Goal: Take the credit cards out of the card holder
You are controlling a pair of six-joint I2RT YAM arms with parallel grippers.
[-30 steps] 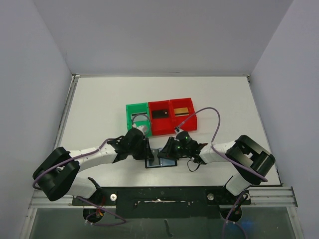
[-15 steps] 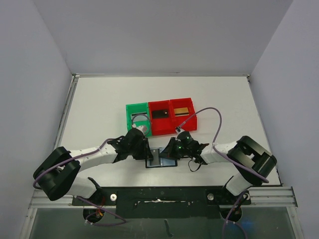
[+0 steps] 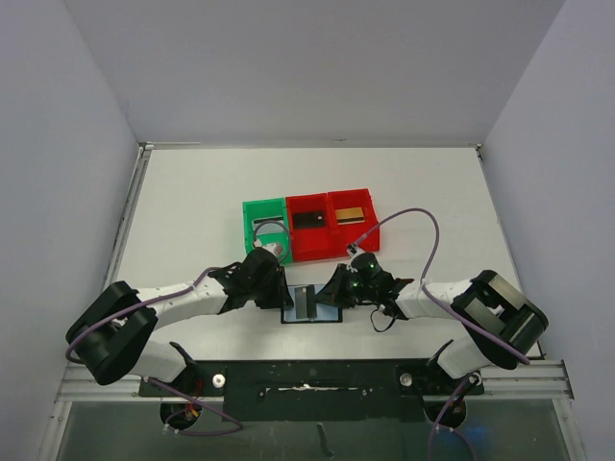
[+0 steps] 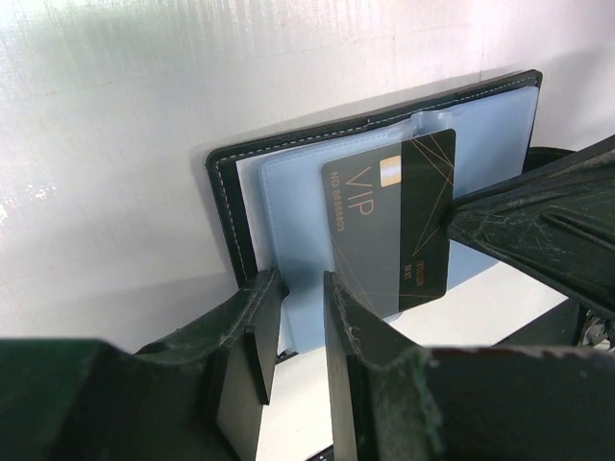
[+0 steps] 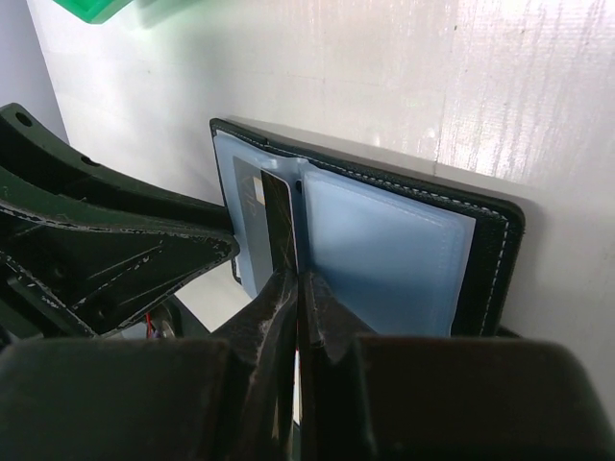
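The black card holder (image 3: pixel 327 313) lies open on the table between both arms, its grey-blue pockets (image 5: pixel 384 240) facing up. A black credit card (image 4: pixel 394 230) with gold VIP lettering sticks partway out of a pocket, tilted up. My right gripper (image 5: pixel 300 274) is shut on that card's edge, and from above it sits (image 3: pixel 333 288) at the holder's right side. My left gripper (image 4: pixel 303 283) stands narrowly open, its tips on the holder's near left edge (image 4: pixel 240 211), nothing clamped between them.
Behind the holder stands a row of bins: a green bin (image 3: pixel 252 213) with a silvery card, a red bin (image 3: pixel 308 203) with a black card, and a red bin (image 3: pixel 370 230) with a gold card. The right arm's purple cable (image 3: pixel 423 230) loops above the table.
My right gripper has shut on the black card and pulled back to the right, drawing the card further out of its pocket. The left gripper has barely moved.
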